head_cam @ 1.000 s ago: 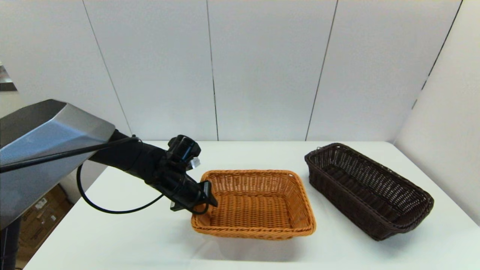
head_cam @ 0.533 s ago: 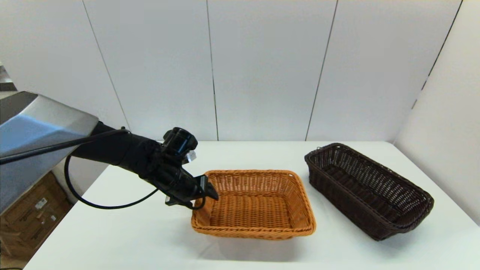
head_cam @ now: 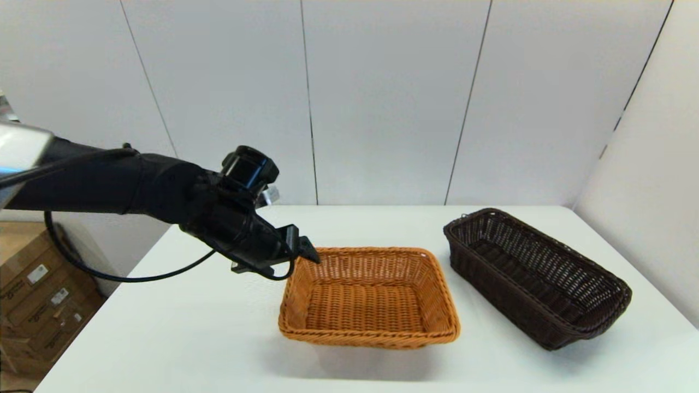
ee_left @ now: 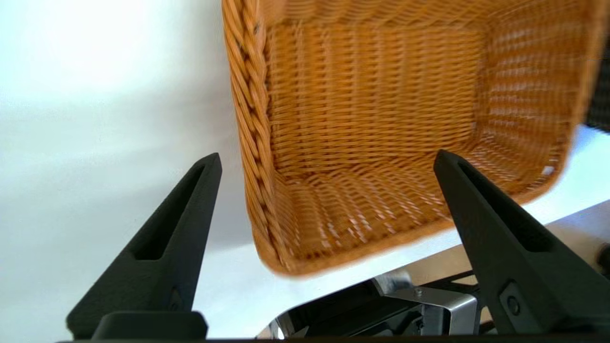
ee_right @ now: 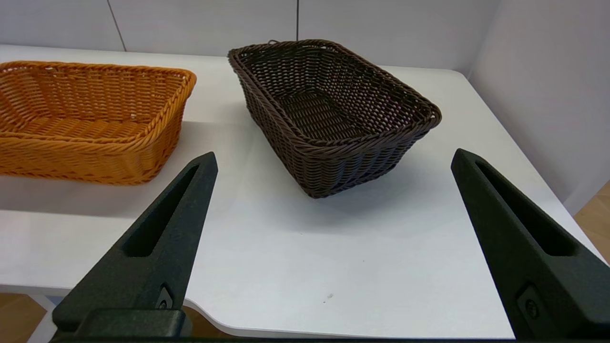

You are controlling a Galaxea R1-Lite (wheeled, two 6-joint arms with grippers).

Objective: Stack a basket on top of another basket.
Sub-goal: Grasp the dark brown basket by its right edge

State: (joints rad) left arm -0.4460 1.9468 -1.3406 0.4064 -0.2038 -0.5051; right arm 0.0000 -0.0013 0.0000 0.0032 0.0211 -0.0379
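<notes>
Right, the dark basket [head_cam: 538,277] sits on its base at the right end of the bench [head_cam: 164,338], angled with one short end towards the back wall, empty and untouched. Nothing holds it, so the stacking is not yet begun, by my reckoning. Just to its left, apart with a strip of bare bench between them, lies the orange-tan basket [head_cam: 369,297], square to the front edge, also empty, mouth up. That looks like a sensible base: flat, open, ready to take the dark one inside its flared walls.

Now the left gripper [head_cam: 299,252] hangs in the air above the left side of the orange basket, clear of the rim, jaws wide apart and gripping nothing. From its own camera the braided left rim runs between the two fingers, well below them.

Out of the head view, the right gripper [ee_right: 333,159] waits raised at the bench's front edge, jaws spread wide too, aimed at the dark basket's near short end. I'd judge that arm better placed for the lift.
</notes>
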